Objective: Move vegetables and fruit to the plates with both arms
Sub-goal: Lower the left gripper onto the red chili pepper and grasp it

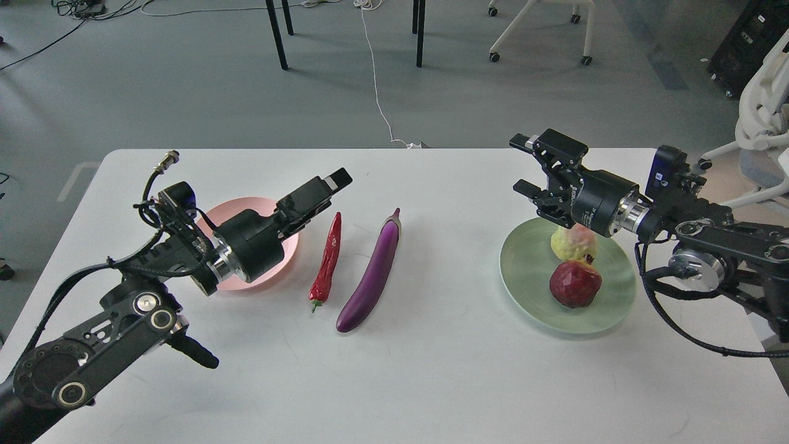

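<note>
The red chili pepper point(327, 259) and the purple eggplant point(373, 274) lie side by side on the table's middle. The pink plate point(231, 213) sits to their left, partly hidden by my left arm. My left gripper point(323, 188) points right, above the plate's right rim and just left of the chili's far tip. It is seen side-on, so its gap does not show. The pomegranate point(575, 283) and the yellow-green fruit point(573, 245) rest on the green plate point(530, 271). My right gripper point(523, 164) is open and empty, raised above the plate's far side.
The white table point(431, 370) carries everything; its far edge runs behind both grippers. Beyond it are dark table legs point(277, 34), a white cable point(376, 80) on the grey floor and a chair base point(536, 31).
</note>
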`<state>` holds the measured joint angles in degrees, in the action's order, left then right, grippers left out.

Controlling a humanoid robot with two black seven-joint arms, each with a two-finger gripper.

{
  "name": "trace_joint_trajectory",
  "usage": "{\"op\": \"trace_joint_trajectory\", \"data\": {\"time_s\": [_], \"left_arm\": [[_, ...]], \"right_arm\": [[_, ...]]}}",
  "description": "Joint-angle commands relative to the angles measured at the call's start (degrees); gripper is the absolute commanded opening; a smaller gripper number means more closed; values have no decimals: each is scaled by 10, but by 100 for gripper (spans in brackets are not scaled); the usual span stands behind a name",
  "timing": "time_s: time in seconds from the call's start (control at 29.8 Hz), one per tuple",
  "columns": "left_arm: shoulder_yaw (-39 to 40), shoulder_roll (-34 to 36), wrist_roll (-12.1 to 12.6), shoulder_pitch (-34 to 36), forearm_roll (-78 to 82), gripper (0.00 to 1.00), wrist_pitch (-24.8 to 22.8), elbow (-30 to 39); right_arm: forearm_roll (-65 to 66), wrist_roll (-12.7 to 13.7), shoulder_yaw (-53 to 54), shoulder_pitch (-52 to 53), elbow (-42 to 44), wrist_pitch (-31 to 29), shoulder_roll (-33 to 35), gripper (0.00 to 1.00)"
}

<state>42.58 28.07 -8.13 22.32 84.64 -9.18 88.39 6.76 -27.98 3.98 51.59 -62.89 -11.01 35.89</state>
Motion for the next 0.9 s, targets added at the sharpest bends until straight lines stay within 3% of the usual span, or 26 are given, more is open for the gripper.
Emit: {"op": "trace_joint_trajectory", "data": {"time_s": [0.0, 0.13, 0.27, 0.37, 0.47, 0.64, 0.74, 0.87], "left_arm": [[-55, 3, 8, 61, 155, 98, -46, -15], [-59, 4, 8, 112, 279, 98, -123, -59], [-99, -4, 16, 162, 326, 96, -169, -108], [-164, -13, 48, 200, 323, 95, -170, -148], [-180, -20, 68, 208, 315, 90, -172, -180], [-184, -27, 76, 206, 287, 77, -170, -200], [-183, -51, 94, 208, 282, 76, -168, -226], [-181, -79, 95, 209, 282, 76, -167, -257]], "right_arm": [[-105, 0, 85, -61, 35, -42, -3, 98], [-148, 0, 112, -94, 36, -101, 27, 98], [-148, 0, 116, -109, 34, -110, 38, 98], [-148, 0, 115, -113, 30, -110, 38, 98], [-148, 0, 115, -114, 30, -110, 38, 98], [-148, 0, 116, -114, 30, -110, 38, 98], [-148, 0, 117, -114, 30, -110, 38, 98], [-148, 0, 117, -114, 31, -110, 38, 98]]}}
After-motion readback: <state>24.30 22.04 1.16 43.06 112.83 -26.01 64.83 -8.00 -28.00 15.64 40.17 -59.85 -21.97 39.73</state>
